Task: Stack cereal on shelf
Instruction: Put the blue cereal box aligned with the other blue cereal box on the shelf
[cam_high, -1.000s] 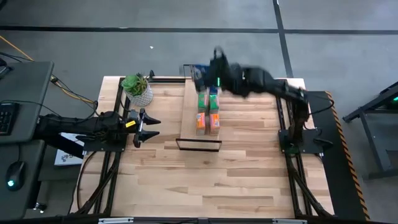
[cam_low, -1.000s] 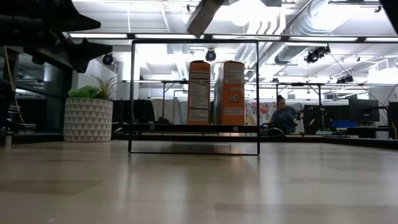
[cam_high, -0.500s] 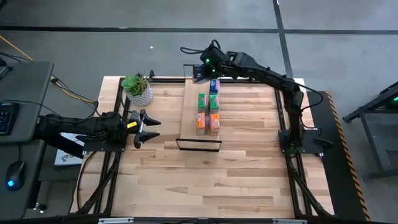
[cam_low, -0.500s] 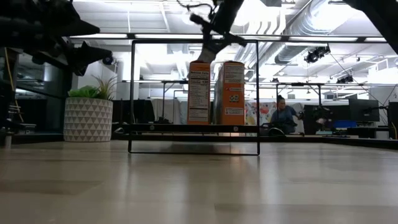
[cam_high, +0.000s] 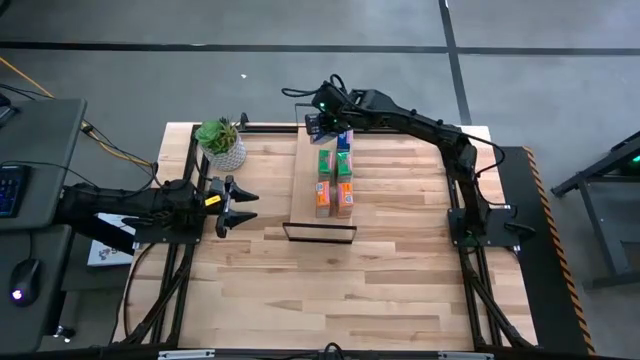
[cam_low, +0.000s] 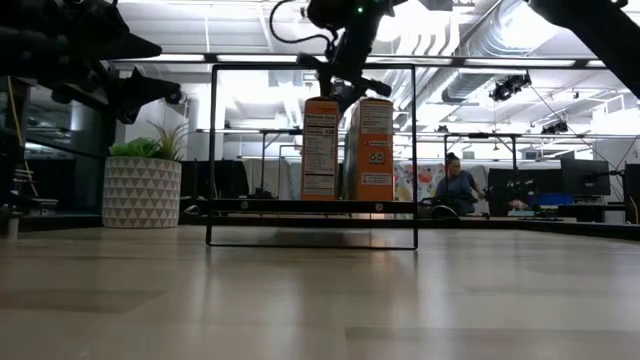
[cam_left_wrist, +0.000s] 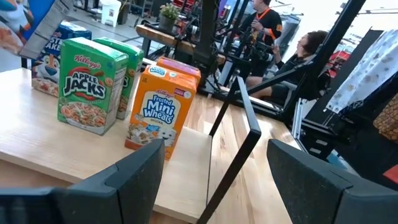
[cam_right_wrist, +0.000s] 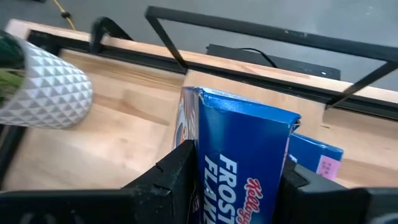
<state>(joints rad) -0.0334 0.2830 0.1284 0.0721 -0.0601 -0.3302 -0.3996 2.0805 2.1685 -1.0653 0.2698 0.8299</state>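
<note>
A blue cereal box (cam_right_wrist: 245, 155) is held clenched in the right pincer (cam_high: 322, 122), above the far end of the shelf (cam_high: 303, 185), beside the second blue box (cam_high: 344, 140). On the shelf, two green boxes (cam_high: 333, 163) and two orange boxes (cam_high: 332, 197) are stood in pairs, the orange ones nearest the wire frame (cam_high: 319, 233). The left pincer (cam_high: 243, 205) is kept released over the desk (cam_high: 300, 285), near the potted plant (cam_high: 221, 142), well apart from the boxes.

overhead, table-level, two wrist cameras
</note>
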